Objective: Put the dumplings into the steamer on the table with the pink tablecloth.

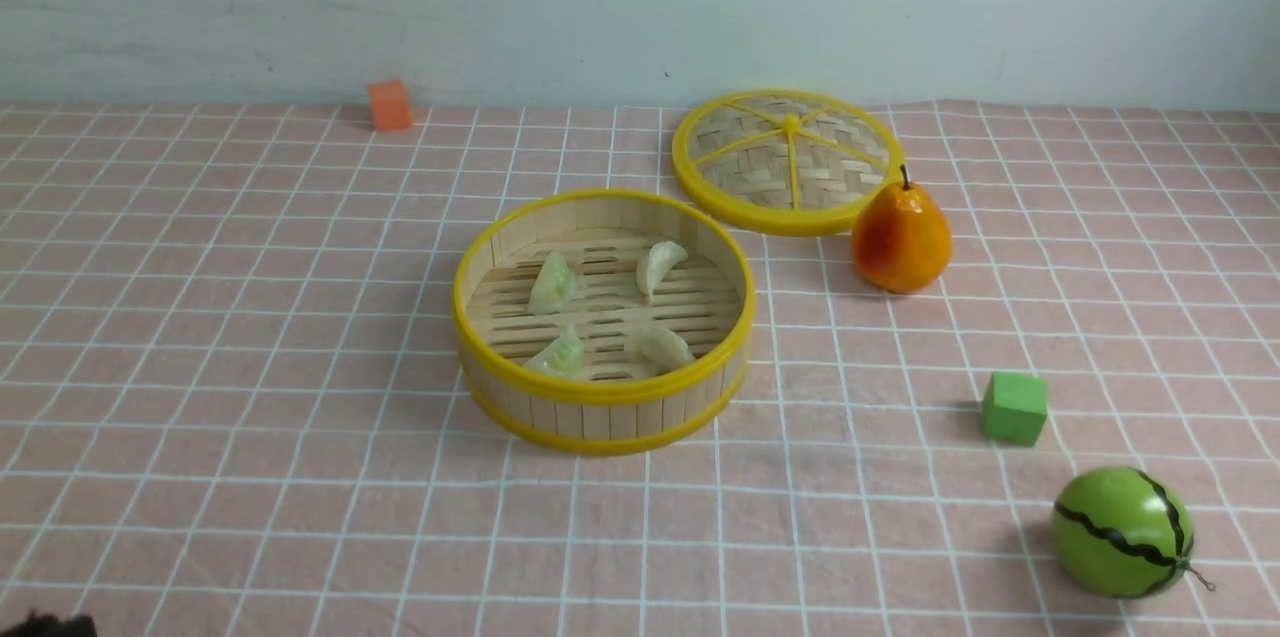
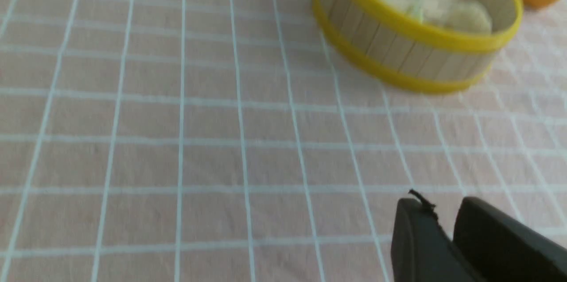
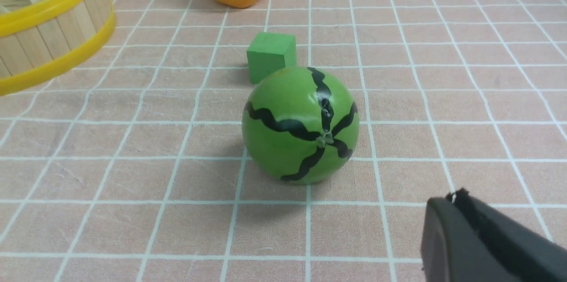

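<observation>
Bright even light; soft short shadows beside objects; left wrist view blurred, steamer (image 2: 416, 47) unsharp; front view sharp.

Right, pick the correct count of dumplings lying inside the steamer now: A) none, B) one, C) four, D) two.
C: the front view shows two pale green dumplings and two cream-white ones on the slatted floor of the steamer.

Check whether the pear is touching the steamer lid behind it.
Cannot tell. In the front view the pear overlaps the lid's yellow rim, hiding any gap; the right wrist view crops both too tightly to settle it.
</observation>
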